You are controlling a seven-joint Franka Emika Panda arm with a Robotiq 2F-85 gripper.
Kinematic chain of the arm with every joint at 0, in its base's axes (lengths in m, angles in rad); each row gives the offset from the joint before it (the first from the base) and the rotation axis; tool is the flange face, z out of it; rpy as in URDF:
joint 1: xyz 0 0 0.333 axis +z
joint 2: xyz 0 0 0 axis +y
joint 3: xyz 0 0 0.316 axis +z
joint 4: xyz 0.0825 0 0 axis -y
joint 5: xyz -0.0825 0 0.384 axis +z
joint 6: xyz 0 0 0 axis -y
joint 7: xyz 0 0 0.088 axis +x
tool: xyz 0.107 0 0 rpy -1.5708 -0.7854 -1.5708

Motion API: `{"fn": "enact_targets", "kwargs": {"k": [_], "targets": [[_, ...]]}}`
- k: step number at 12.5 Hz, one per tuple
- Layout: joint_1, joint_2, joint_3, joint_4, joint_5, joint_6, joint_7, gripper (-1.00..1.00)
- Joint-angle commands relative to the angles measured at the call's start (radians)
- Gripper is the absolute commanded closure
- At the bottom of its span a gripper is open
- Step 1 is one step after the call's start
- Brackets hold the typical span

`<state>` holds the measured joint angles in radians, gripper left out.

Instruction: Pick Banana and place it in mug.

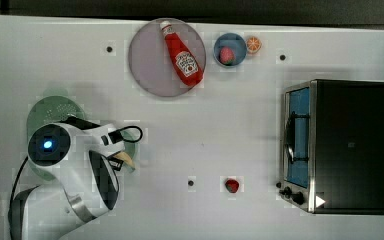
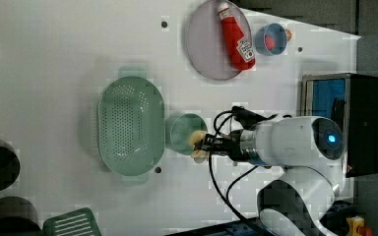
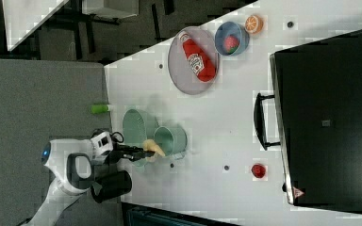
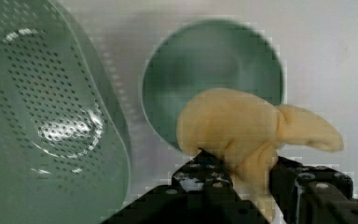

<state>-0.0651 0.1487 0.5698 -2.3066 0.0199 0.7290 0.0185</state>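
Gripping the pale cream-yellow plush banana [image 4: 242, 135], the black gripper [image 4: 242, 179] hangs over the round sage-green mug's [image 4: 177, 70] rim, beside the perforated green colander [image 2: 130, 125].

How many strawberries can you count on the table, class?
2: one strawberry lies loose on the table near the toaster oven; the other strawberry sits inside the blue cup. Others could be hidden.

A robotics lab's mock kitchen is showing here: a white tabletop [image 1: 240, 135] with bolt holes is carrying toy food, a red plastic ketchup bottle [image 1: 182, 54] and a steel-trimmed black toaster oven [image 1: 347, 145], while dark carpeted floor [image 3: 42, 94] is lying beside it.
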Motion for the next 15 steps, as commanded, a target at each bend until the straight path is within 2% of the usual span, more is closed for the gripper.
{"fn": "enact_targets", "kwargs": {"k": [1, 6, 9, 15], "targets": [[-0.011, 0.006, -0.003, 0.012, -0.021, 0.038, 0.158, 0.17], [-0.011, 0.034, -0.01, -0.001, -0.046, 0.102, 0.186, -1.0], [-0.023, -0.016, -0.038, 0.034, -0.043, 0.097, 0.186, -1.0], [-0.048, -0.254, -0.212, 0.203, -0.043, -0.271, 0.183, -1.0]]}}
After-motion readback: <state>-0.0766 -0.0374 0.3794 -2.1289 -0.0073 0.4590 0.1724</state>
